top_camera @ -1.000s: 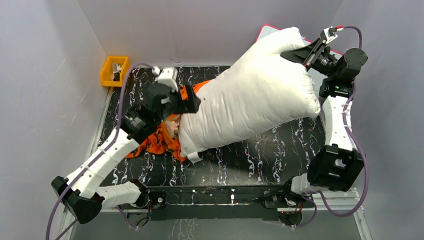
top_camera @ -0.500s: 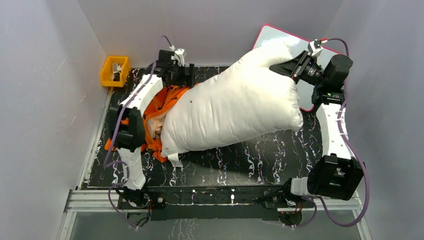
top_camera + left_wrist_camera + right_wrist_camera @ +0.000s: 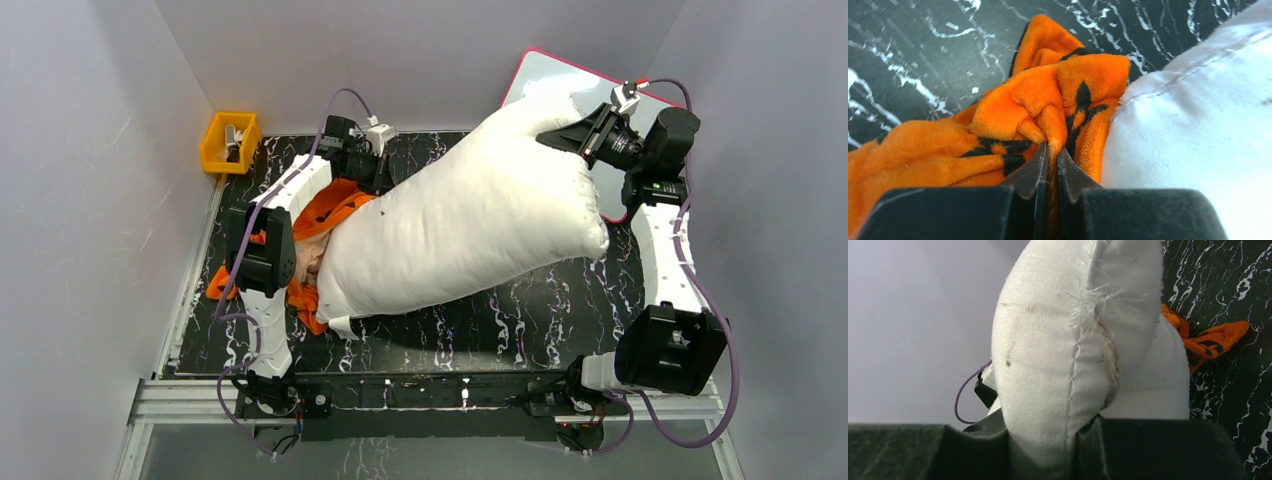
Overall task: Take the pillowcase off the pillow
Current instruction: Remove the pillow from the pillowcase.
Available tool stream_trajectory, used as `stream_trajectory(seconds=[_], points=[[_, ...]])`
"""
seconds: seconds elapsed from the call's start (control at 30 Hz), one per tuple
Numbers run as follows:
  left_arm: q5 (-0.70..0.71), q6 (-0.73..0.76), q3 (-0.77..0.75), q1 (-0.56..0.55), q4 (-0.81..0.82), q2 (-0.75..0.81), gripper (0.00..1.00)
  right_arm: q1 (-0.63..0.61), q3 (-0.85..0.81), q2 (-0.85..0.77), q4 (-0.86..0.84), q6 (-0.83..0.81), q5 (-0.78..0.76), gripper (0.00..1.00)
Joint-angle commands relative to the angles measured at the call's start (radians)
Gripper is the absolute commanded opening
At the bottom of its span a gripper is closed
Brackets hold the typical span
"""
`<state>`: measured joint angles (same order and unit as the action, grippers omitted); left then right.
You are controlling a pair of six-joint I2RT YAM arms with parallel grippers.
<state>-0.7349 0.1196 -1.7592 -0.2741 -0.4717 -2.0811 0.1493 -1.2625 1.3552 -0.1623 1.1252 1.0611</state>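
The plump white pillow (image 3: 470,230) lies slanted across the table, its far right corner lifted and pinched in my right gripper (image 3: 572,138), which is shut on it. In the right wrist view the pillow's seamed corner (image 3: 1063,330) fills the jaws of the right gripper (image 3: 1046,422). The orange pillowcase (image 3: 330,205) with black motifs is bunched around the pillow's left end. At its far edge my left gripper (image 3: 375,165) is shut on it. The left wrist view shows the left gripper (image 3: 1053,149) clamping a fold of the pillowcase (image 3: 1023,105) right beside the pillow (image 3: 1198,125).
A yellow bin (image 3: 228,142) stands at the far left corner. A pink-framed whiteboard (image 3: 560,75) leans against the back wall behind the pillow. The black marbled table (image 3: 520,320) is walled on three sides.
My left arm has come down to the pillowcase's far edge, and its gripper has shut on a fold. The pillow has shifted slightly left and down.
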Motion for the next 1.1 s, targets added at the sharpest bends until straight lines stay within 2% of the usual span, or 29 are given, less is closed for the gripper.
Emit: stream_trajectory(seconds=[0.0, 0.13, 0.23, 0.33, 0.43, 0.6, 0.73, 0.83, 0.97, 1.07], points=[[0.192, -0.102, 0.062, 0.062, -0.021, 0.08, 0.0, -0.01, -0.09, 0.001, -0.046, -0.007, -0.012, 0.0], [0.56, -0.299, 0.09, 0.222, -0.014, 0.094, 0.0, -0.008, -0.133, -0.012, -0.048, 0.01, -0.016, 0.0], [0.758, -0.374, 0.178, 0.271, 0.044, 0.178, 0.0, -0.002, -0.184, -0.024, -0.048, 0.018, -0.012, 0.0], [0.92, -0.389, 0.234, 0.273, 0.079, 0.237, 0.0, 0.008, -0.256, -0.031, -0.136, 0.108, 0.002, 0.0], [1.01, -0.387, 0.239, 0.289, 0.059, 0.232, 0.0, 0.015, -0.345, -0.027, -0.302, 0.244, 0.005, 0.0], [1.022, -0.389, 0.242, 0.339, 0.041, 0.203, 0.0, 0.023, -0.612, 0.001, -0.346, 0.292, -0.014, 0.0], [0.976, -0.389, 0.253, 0.36, 0.044, 0.219, 0.0, 0.023, -0.694, -0.033, -0.239, 0.165, -0.091, 0.0], [0.901, -0.378, 0.28, 0.36, 0.061, 0.258, 0.0, 0.023, -0.614, -0.073, -0.106, 0.061, -0.163, 0.0], [0.772, -0.382, 0.356, 0.359, 0.093, 0.345, 0.0, 0.023, -0.415, -0.096, -0.194, 0.122, -0.155, 0.0], [0.72, -0.388, 0.427, 0.357, 0.108, 0.419, 0.0, 0.024, -0.277, -0.158, -0.166, 0.057, -0.191, 0.0]])
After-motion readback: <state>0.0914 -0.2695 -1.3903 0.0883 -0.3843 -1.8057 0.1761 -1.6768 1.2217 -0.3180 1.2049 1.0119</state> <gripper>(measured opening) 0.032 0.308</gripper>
